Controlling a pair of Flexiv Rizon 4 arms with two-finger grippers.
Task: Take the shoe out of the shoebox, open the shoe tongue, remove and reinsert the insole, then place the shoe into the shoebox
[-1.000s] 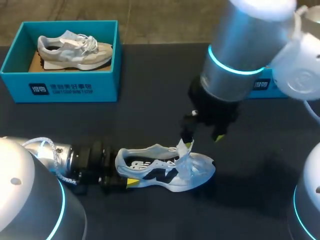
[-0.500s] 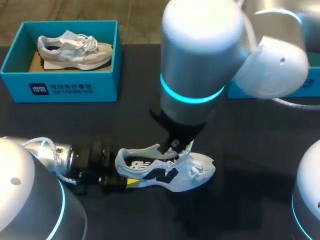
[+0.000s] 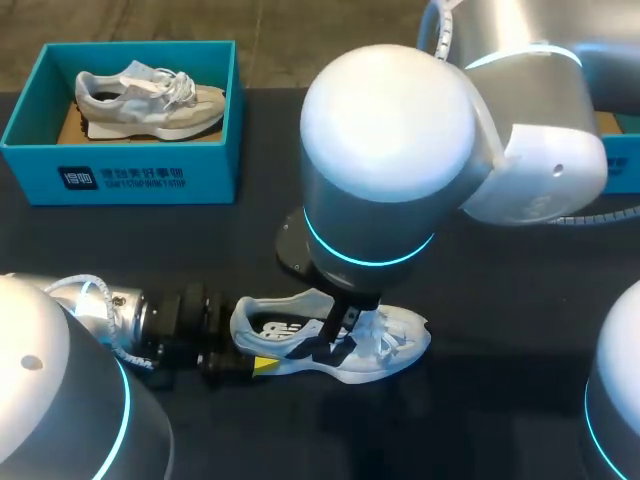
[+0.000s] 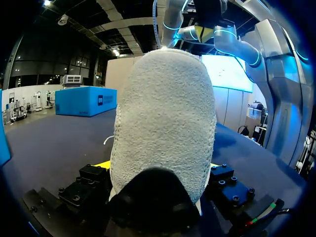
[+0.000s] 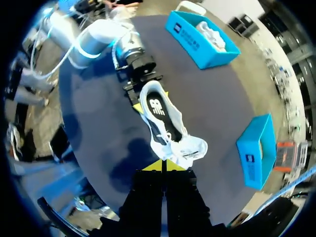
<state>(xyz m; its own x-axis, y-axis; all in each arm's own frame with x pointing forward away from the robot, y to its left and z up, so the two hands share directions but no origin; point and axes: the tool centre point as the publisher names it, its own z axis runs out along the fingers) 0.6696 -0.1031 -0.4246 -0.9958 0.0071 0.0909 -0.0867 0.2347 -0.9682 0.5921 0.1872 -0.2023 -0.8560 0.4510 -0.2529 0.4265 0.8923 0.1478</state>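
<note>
A white and black shoe [image 3: 385, 345] sits upright in the middle of the dark table. Its insole [image 5: 155, 108] shows inside the opening. My left gripper [image 3: 250, 357] lies flat on the table, its fingers [image 4: 94, 180] pressed against both sides of the heel [image 4: 163, 123]. From above, my right gripper [image 3: 340, 325] points down toward the shoe. Its yellow tips [image 5: 162, 166] are shut together well above the shoe. Whether anything is pinched between them is hidden.
A blue shoebox [image 3: 120, 175] with a grey shoe [image 3: 150, 100] in it stands at the back left. A second blue box [image 5: 256, 158] stands at the right edge. My right arm's bulk [image 3: 390, 160] hangs over the table's middle.
My right arm has swung left over the shoe, and its gripper has shut. The tongue that stood up now lies lower. My left arm has kept still.
</note>
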